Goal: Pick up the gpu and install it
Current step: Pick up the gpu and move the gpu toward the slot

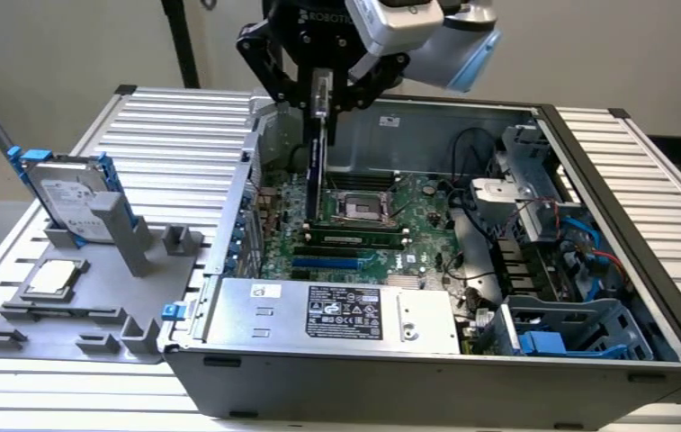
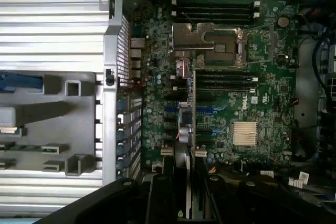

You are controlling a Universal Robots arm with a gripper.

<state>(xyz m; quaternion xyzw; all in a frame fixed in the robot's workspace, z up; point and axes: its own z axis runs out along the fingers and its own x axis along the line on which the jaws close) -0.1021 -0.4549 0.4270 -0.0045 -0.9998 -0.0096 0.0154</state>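
The gpu (image 1: 315, 171) is clamped in my jaws, on edge over the board.
My gripper (image 1: 322, 101) is closed on the card's upper edge. The card hangs upright inside the open computer case (image 1: 436, 387), its lower edge down near the motherboard (image 1: 407, 202) slots. The pick-up is done. I can't quite tell whether the card has reached a slot, so seating it is left. The case also holds 1 power supply (image 1: 340, 315) and loose cables. Beside the case, the grey holder (image 1: 100, 328) carries 1 hard drive (image 1: 70, 198) and 1 CPU chip (image 1: 55, 277).

White "ROBOTI" lettering on the gripper (image 1: 321, 101); Dell logo on the green motherboard (image 2: 157, 77).
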